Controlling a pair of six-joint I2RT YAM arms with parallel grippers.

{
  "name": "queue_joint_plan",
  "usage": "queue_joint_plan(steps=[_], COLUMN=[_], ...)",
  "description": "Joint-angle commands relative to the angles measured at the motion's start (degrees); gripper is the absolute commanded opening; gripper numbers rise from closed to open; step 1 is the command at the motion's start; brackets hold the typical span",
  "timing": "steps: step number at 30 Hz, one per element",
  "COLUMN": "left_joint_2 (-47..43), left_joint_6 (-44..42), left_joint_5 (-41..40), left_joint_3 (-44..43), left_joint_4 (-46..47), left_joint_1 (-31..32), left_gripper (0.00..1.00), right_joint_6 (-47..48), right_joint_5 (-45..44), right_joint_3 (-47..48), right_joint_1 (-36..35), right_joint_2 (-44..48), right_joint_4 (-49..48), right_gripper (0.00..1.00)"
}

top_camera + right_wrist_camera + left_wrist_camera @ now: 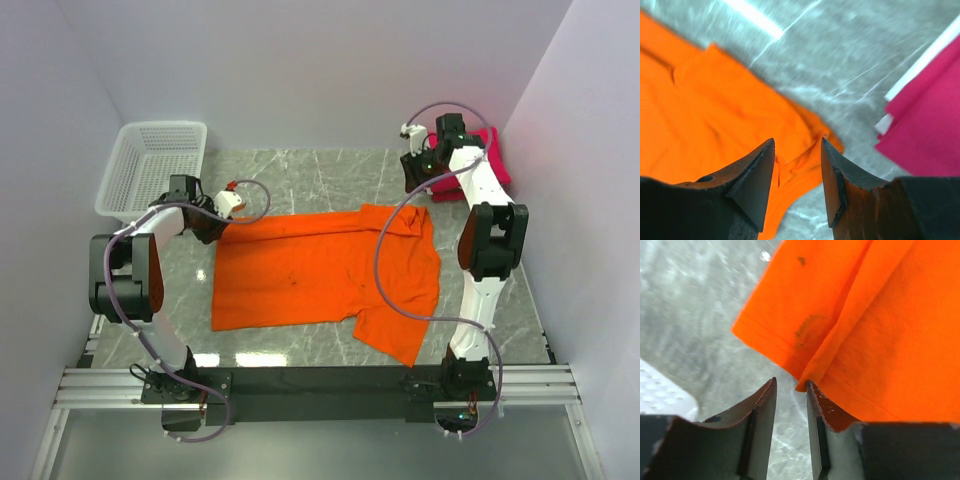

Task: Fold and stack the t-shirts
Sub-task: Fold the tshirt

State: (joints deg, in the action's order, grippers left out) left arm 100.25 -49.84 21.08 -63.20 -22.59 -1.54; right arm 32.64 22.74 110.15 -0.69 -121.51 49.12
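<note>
- While the orange t-shirt [320, 270] lies spread across the middle of the tabletop [300, 175], one sleeve trailing toward the near edge, it reads as laid out for folding. I judge the folding barely begun.
- The left gripper [791, 385] sits at the shirt's far-left corner with its jaws apart and only bare tabletop in the gap. The hem corner just touches the tip of one finger. A corner is the natural place to lift from, which probably explains the position.
- The right gripper [797, 145] hangs over the far-right end of the shirt, jaws likewise apart. Rumpled orange cloth shows in the gap below them, and as far as I can tell it is not pinched.
- The folded crimson-pink shirts [495, 150] sit stacked in the far-right corner, with a strip of bare tabletop between them and the orange one. That is likely where the finished fold is meant to go.
- The top view alone gives the layout: both arms at the shirt's two far corners, and the white basket [165, 126] at the far left. It cannot show how the jaws stand.
- The left wrist view adds a doubled-over edge at the hem and a small dark mark on the cloth.
- The right wrist view reveals a white layer [920, 62] in the pink stack, which the top view does not make out.
</note>
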Motion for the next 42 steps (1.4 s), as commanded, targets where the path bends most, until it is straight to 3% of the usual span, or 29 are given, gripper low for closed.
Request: queue_joint_plan(steps=[1,6,15,18,19,24,25,29,35,42], left_joint_2=[0.47,2.14,3.03,2.76,2.67,1.97,2.06,2.32,2.67,4.17], left_joint_6=[0.45,2.03,3.00,3.26,3.35,4.05,4.31,6.07,11.51,21.53], left_joint_5=[1.33,1.59,3.09,3.18,3.00,4.05,4.84,6.60,11.69,19.86], left_joint_3=[-3.94,-6.41,-8.61,-8.96,-9.13,-10.45,-10.89,-14.83,-20.55,-24.69], left_joint_4=[-2.28,-2.81,-3.95,-4.04,-4.04,-5.00,-5.36,-7.03,-9.05,-7.13], left_joint_1=[-0.13,-0.04,0.05,0.14,0.13,0.13,0.13,0.22,1.10,9.52], left_gripper=[0.37,0.38,0.45,0.44,0.44,0.43,0.43,0.41,0.40,0.45], right_joint_6=[-5.21,-7.68,-7.51,-6.98,-6.89,-6.19,-6.01,-4.96,0.31,10.85], right_joint_5=[0.91,-1.91,-5.43,-4.20,-3.94,-2.35,-1.66,-0.33,5.19,7.06], right_joint_3=[6.39,9.91,8.68,8.59,8.59,8.85,8.94,8.16,1.05,-14.59], right_joint_1=[0.42,0.42,0.25,0.34,0.25,0.25,0.34,0.34,0.16,-0.80], right_joint_2=[-4.25,-9.69,-11.82,-11.29,-10.94,-8.57,-8.30,-6.64,0.92,10.32], right_joint_4=[5.45,7.38,7.74,8.00,8.09,9.32,9.58,11.43,12.84,13.20], right_gripper=[0.49,0.48,0.55,0.48,0.42,0.33,0.23,0.01,0.00,0.00])
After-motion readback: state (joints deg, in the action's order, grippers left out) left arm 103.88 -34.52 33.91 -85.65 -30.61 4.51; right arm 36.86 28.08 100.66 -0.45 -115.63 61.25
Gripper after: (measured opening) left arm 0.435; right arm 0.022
